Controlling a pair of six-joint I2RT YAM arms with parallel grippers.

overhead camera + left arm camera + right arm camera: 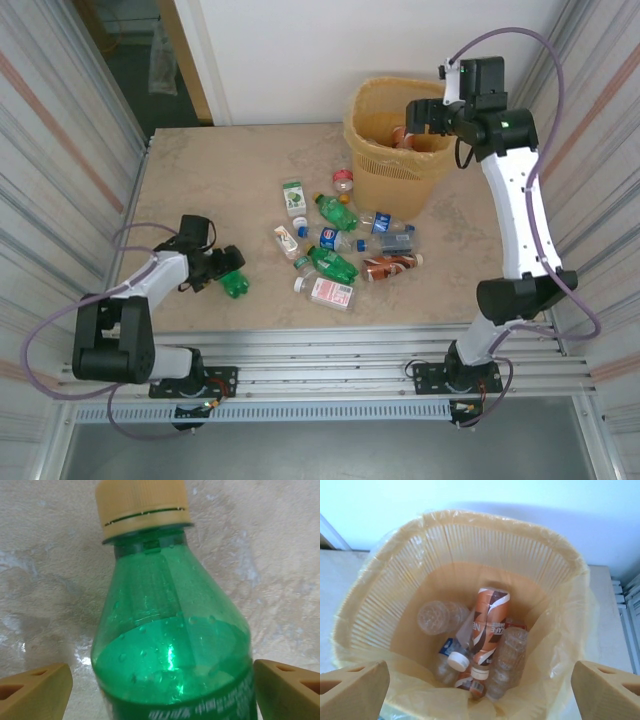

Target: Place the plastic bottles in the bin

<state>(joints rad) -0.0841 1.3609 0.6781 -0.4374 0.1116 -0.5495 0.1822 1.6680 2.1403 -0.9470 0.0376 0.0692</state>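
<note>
A green bottle (pixel 170 645) with a tan cap lies on the table between the fingers of my left gripper (pixel 162 692). The jaws stand wide on either side of it, not closed. From the top view this green bottle (pixel 236 284) is at the left front, at my left gripper (pixel 226 270). My right gripper (pixel 417 116) hangs open over the yellow-beige bin (pixel 395 165), holding nothing. Inside the bin (pixel 470 525) lie a brown-labelled bottle (pixel 490 622) and clear bottles (pixel 507 655). Several more bottles (pixel 333 264) are scattered mid-table.
The loose pile includes a white-pink bottle (pixel 331 292), a brown-labelled one (pixel 390 265), a blue-labelled one (pixel 385 222) and a red-capped one (pixel 343 181) beside the bin. Striped walls close in left and right; a white wall stands behind the bin.
</note>
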